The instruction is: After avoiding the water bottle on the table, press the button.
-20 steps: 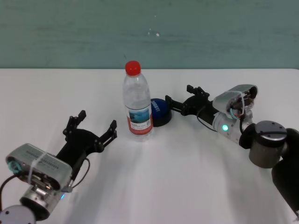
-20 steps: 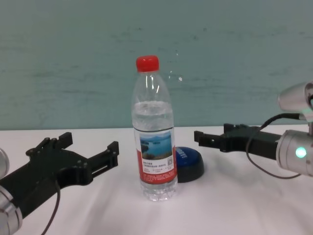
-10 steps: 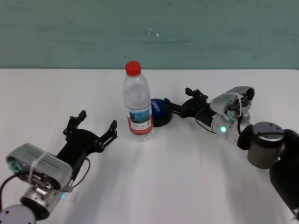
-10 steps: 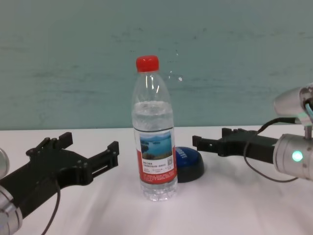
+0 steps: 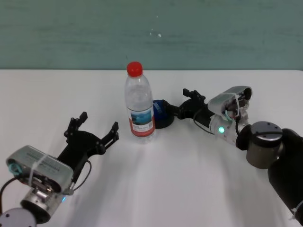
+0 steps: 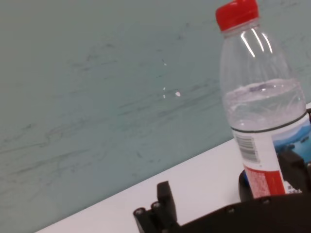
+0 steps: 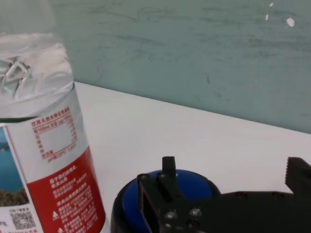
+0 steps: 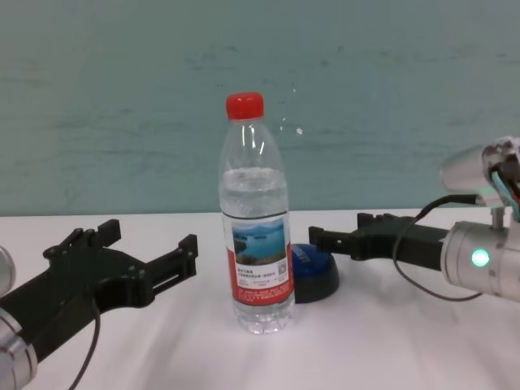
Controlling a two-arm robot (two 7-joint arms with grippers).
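While our right gripper (image 5: 182, 105) reaches in from the right, jaws apart, its leading tip hovers over the button's (image 5: 161, 113) blue dome, so we judge the approach nearly done and the press not yet made. The button sits on the bench (image 5: 189, 189) just behind and right of the upright water bottle (image 5: 138, 106), almost touching it. Next we should push down on the blue dome, stopping short of the bottle. Room lies open on the right and behind. Our left gripper (image 5: 92, 130), jaws apart, rests left of the bottle, idle.
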